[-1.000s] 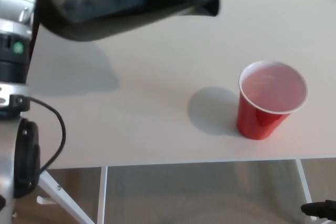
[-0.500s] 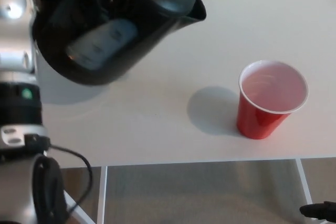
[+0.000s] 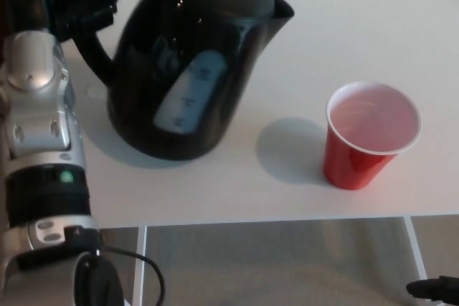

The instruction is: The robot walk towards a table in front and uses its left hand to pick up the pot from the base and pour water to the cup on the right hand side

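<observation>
A black kettle (image 3: 190,62) with a pale water gauge fills the upper left of the head view, nearly upright, its spout (image 3: 281,6) pointing right toward the cup. My left hand (image 3: 80,6) is shut on its handle at the top left, and the silver forearm (image 3: 39,141) runs down the left edge. Whether the kettle's bottom touches the table I cannot tell. A red cup (image 3: 369,135) with a white inside stands upright on the right, a clear gap from the kettle. A small black tip (image 3: 433,289) at the bottom right may be my right hand.
The white table (image 3: 215,191) has its front edge running across the lower part of the picture, with white frame legs (image 3: 140,263) and carpet below it. The kettle's base does not show.
The kettle has come down and swung from a steep tilt to nearly upright, now low over the table left of the cup. My left forearm has shifted with it. The cup has not moved.
</observation>
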